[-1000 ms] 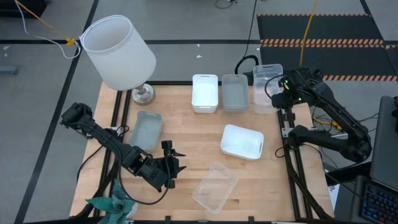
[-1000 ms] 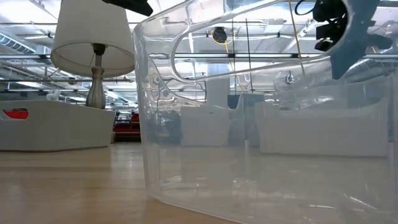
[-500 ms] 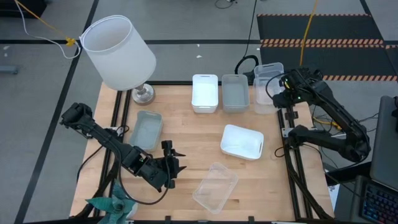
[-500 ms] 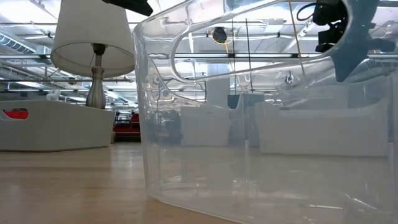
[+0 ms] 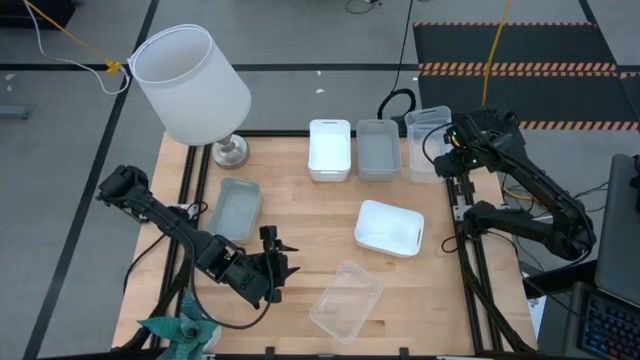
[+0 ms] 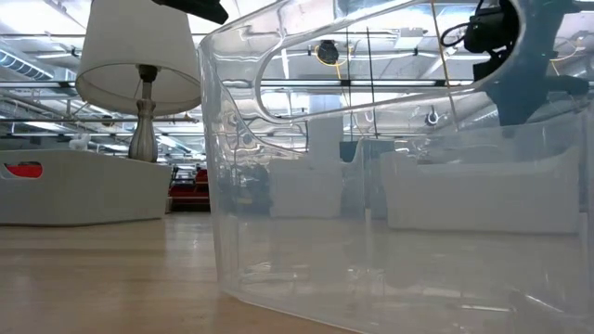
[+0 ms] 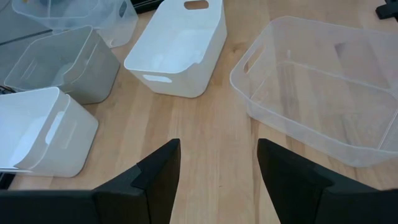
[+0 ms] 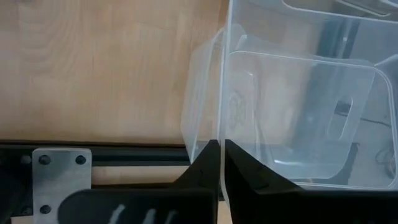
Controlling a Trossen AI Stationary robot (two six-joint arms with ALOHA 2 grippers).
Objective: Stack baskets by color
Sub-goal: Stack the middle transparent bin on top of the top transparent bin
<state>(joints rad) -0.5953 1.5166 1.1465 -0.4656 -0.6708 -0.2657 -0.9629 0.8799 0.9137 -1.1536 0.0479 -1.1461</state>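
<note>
A clear basket (image 5: 428, 130) stands over a second clear basket (image 8: 200, 99) at the table's far right corner, and my right gripper (image 5: 447, 142) is shut on it. A white basket (image 5: 329, 148) and a grey one (image 5: 378, 148) stand beside it along the far edge. Another grey basket (image 5: 236, 208) sits at the left, another white one (image 5: 389, 227) right of centre, and a clear one (image 5: 346, 299) near the front edge. My left gripper (image 5: 275, 268) hangs open above the table's front left, pointing at that clear basket (image 7: 323, 87) and holding nothing. My right gripper pinches a side wall of the clear basket (image 8: 222, 121) at its rim, one finger inside the basket and one outside. The fingers come steeply from above. The basket sits upright over the second clear basket; whether it rests in it I cannot tell.
A lamp with a big white shade (image 5: 190, 85) stands at the far left corner, its metal foot (image 5: 230, 150) on the table. Black frame rails (image 5: 462, 250) run along the table's sides. Bare wood (image 5: 300, 215) lies between the baskets in the middle.
My right gripper has sunk a little and rolled slightly, still shut on the clear basket, which has shifted with it a little toward the table's left. My left gripper has kept still.
</note>
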